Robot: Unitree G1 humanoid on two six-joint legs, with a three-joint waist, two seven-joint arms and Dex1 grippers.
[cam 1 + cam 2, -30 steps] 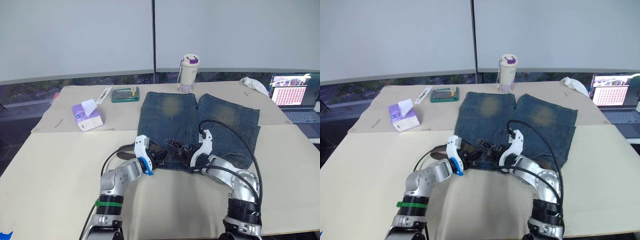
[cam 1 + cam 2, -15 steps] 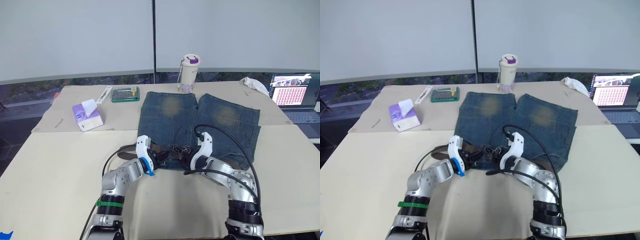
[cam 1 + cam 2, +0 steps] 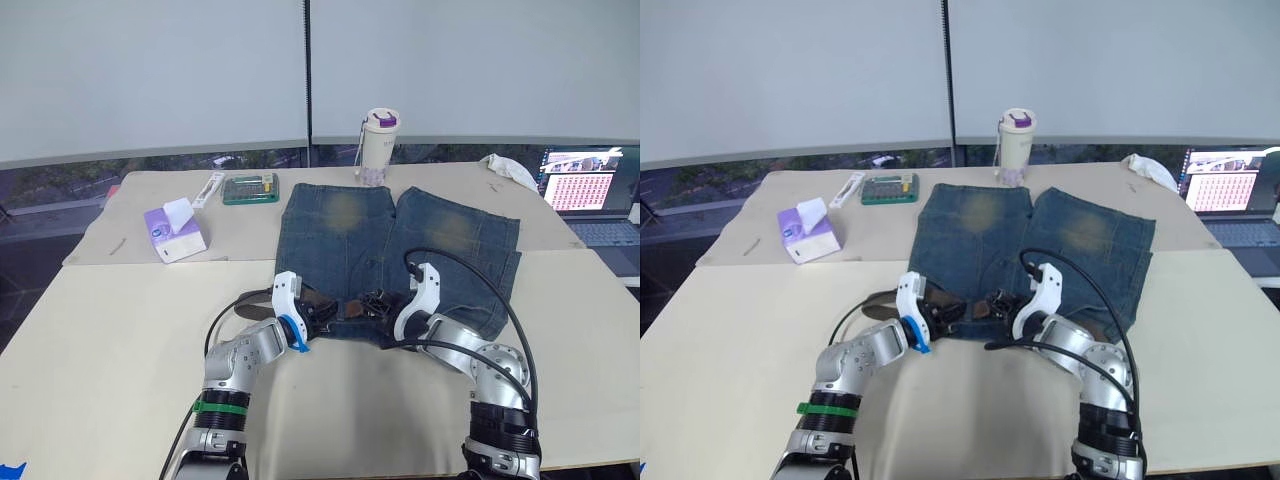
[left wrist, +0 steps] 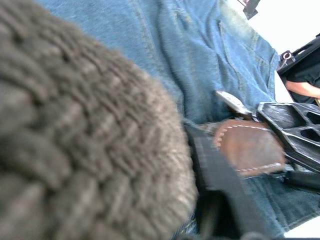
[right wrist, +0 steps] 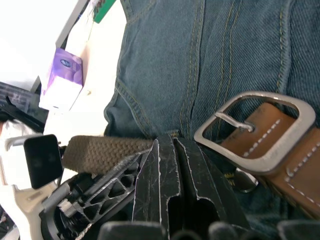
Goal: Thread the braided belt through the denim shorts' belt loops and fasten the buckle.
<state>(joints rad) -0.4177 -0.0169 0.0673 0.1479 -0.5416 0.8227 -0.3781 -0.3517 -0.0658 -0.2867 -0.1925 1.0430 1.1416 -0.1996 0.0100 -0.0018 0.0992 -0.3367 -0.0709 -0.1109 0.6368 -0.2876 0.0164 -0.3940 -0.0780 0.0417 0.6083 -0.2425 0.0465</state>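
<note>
The denim shorts [image 3: 440, 235] lie flat on the table, waistband towards me. Both grippers sit at the waistband's middle. In the right wrist view my right gripper [image 5: 169, 142] is shut, and the end of the braided belt [image 5: 107, 150] meets its fingertips. The silver buckle [image 5: 260, 127], on a brown leather tab, lies on the denim right beside it. The strap runs back through my left gripper [image 3: 320, 312] and trails off to the left past the shorts. I cannot make out the belt loops under the grippers.
A purple tissue box [image 3: 174, 232] stands at the back left. A green case [image 3: 250, 188] and a white stick [image 3: 208, 190] lie behind it. A cup with a purple lid [image 3: 379, 145] is past the shorts. A laptop [image 3: 585, 190] and white cloth [image 3: 508, 170] are far right.
My right arm has shifted a little to the right along the waistband. Its open gripper has shut, and brown leather now shows between the two grippers. The left arm stays put.
</note>
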